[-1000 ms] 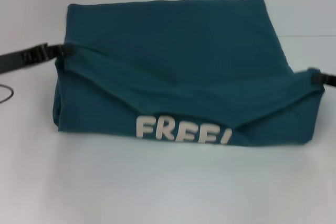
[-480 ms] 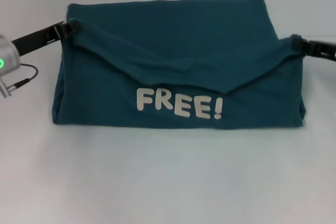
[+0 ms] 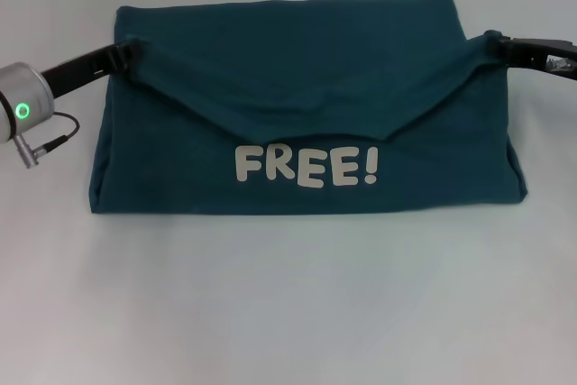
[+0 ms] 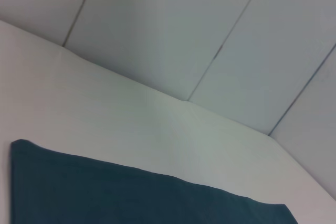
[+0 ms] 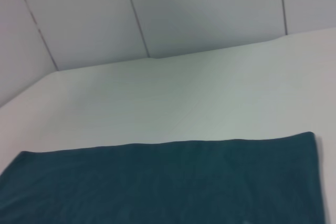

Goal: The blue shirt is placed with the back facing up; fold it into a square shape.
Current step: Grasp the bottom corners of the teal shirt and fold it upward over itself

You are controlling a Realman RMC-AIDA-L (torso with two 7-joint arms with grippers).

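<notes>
Head view: the blue shirt [image 3: 297,114] lies on the white table [image 3: 288,313], already reduced to a wide rectangle. Its sides are tucked in, and a lower layer has been turned over toward the far edge, so the white "FREE!" lettering [image 3: 306,167] faces up.

The left gripper [image 3: 129,50] is at the shirt's upper left corner and the right gripper [image 3: 498,42] at the upper right corner. Each is clenched on a corner of the turned-over layer, which hangs from the two held corners and sags to a shallow V between them.

Progress, as a judgement:
1. Done: the sides are folded in and the lengthwise fold is well advanced.
2. Left: the held layer is not yet laid flat, and its edge does not meet the far edge of the shirt.
3. Left: the outline is wider than it is deep (not a square), so a further fold across the width would likely be required.

Differences between views:
- The head view alone shows both grippers, the lettering and the sagging layer.
- The left wrist view shows only the shirt's far edge with both its corners, the table and a panelled wall [image 4: 210,35]; no fingers appear.
- The right wrist view shows the shirt's straight far edge against the table and wall; again no fingers.
</notes>
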